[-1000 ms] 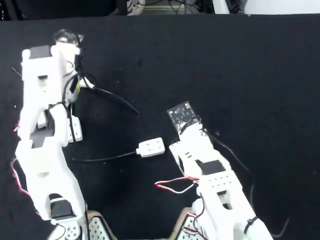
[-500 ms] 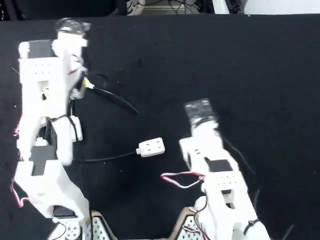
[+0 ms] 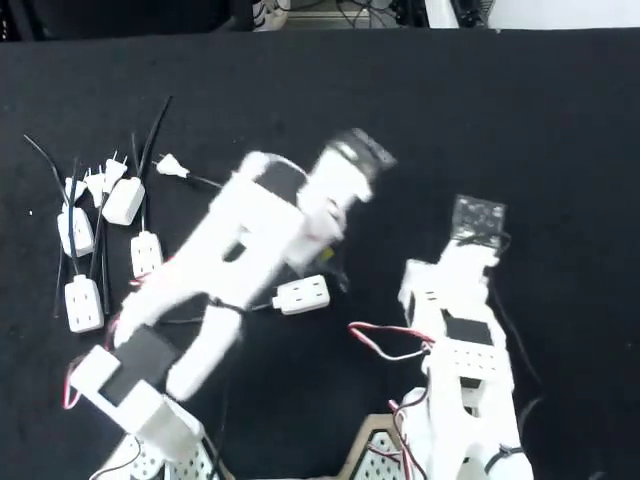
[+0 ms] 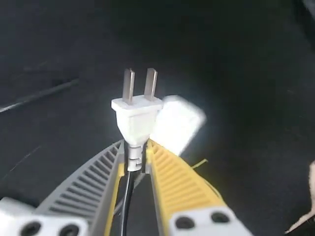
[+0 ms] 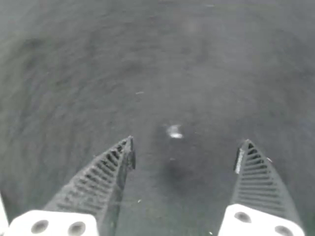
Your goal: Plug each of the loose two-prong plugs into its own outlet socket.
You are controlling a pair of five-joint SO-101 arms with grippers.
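Dim table (image 3: 520, 120), glaring plug (image 4: 136, 110) (left arm (image 3: 250, 230) motion-smeared).

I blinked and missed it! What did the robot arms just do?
The left pincer, shut on a plug, swung from the table's left side to the middle. The right pincer slid rightward, open. The middle socket stayed put.

Left arm (image 3: 250, 215): white blocky plastic links, black motor housings between them, thin red wire (image 3: 68, 392) by the base
Right arm (image 3: 455, 330): same white links with black inserts, a loop of red and white wires (image 3: 385, 342) at its side, black circuit board (image 3: 478, 215) at the wrist
Left tool (image 4: 135, 145): one grey ribbed finger, one yellow ribbed finger, white mounts with dark round screw holes
Right tool (image 5: 187, 147): two dark grey ribbed triangular fingers on white mounts, paired screw holes in each
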